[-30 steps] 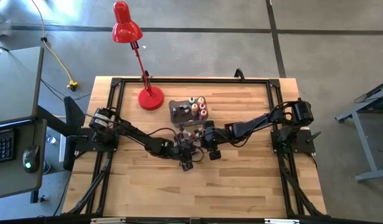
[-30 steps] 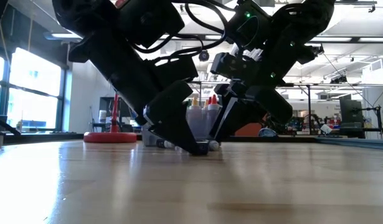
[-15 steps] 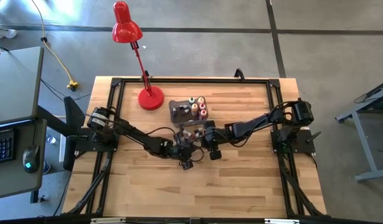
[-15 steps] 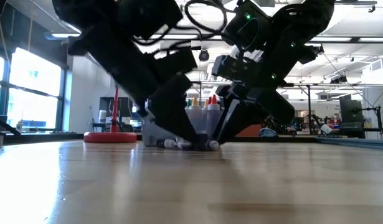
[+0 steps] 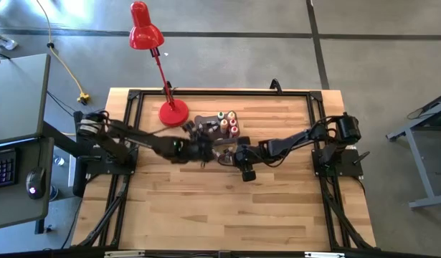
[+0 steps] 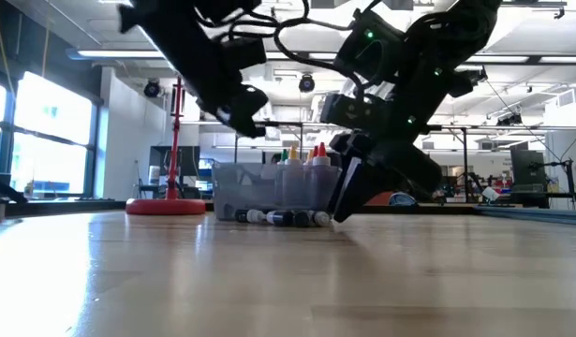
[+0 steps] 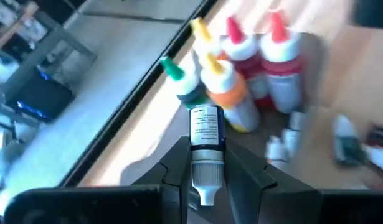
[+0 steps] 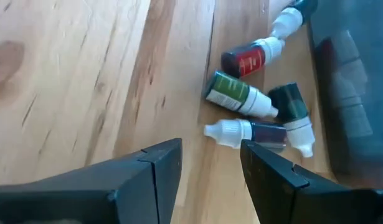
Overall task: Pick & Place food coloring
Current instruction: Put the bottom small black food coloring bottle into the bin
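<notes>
In the left wrist view my left gripper (image 7: 207,169) is shut on a tiny dark-labelled food coloring bottle (image 7: 207,140) with a white cap. It is raised over several upright bottles (image 7: 241,81) with red, yellow and green caps, which stand on their bases in the grey bin (image 5: 209,127). In the high view the left gripper (image 5: 204,147) sits at the bin's near side. My right gripper (image 8: 210,148) is open, low over several tiny bottles (image 8: 244,93) lying on their sides on the table. The low view shows these lying bottles (image 6: 283,217) in front of the bin (image 6: 259,187). My left gripper pinches the tiny bottle between its two fingers (image 7: 179,163) at the neck end, just behind the white cap (image 7: 207,180). The bottle lies along the fingers, cap toward the wrist and dark body (image 7: 206,127) sticking out past the tips. It is lifted clear of the table.
A red desk lamp stands with its base (image 5: 173,113) on the table left of the bin, and the base also shows in the low view (image 6: 166,206). Bare wood (image 5: 227,208) stretches toward the near edge. The two arms meet close together at the table's middle.
My left gripper has risen from the table beside the lying bottles and swung toward the far-left, up to the bin, carrying the tiny bottle clear of the wood. My right gripper stayed low by the lying bottles.
</notes>
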Robot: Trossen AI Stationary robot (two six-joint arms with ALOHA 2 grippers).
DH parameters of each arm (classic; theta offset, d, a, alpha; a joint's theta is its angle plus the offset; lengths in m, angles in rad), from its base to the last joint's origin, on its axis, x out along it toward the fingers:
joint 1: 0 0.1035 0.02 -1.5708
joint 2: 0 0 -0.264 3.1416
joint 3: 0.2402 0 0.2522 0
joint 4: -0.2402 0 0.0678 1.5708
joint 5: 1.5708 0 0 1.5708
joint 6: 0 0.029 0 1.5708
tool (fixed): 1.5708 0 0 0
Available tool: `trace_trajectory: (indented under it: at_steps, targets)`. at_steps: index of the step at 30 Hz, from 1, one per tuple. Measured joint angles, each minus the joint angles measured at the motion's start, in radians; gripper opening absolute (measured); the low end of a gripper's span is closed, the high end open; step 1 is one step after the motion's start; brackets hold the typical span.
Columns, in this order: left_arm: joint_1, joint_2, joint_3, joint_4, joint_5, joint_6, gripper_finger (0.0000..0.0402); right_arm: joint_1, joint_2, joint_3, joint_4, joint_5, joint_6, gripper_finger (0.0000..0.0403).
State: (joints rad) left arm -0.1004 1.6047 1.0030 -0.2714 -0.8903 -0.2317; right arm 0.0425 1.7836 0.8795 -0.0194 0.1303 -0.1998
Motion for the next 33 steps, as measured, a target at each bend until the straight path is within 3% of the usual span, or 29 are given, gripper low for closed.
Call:
trace_trajectory:
  at_steps: [9, 19, 33]
  targets:
    - [0.237, 0.051, -0.004, -0.009, 0.380, -0.034, 0.0069, -0.005, 0.000, 0.000, -0.006, -0.007, 0.001, 0.0157]
    - [0.277, 0.065, -0.002, 0.037, 0.482, 0.017, 0.0070, -0.005, 0.000, 0.000, -0.020, -0.007, -0.001, 0.0157]
    - [0.275, 0.065, -0.002, 0.044, 0.461, 0.053, 0.0070, -0.005, 0.000, 0.000, -0.020, -0.021, -0.001, 0.0157]
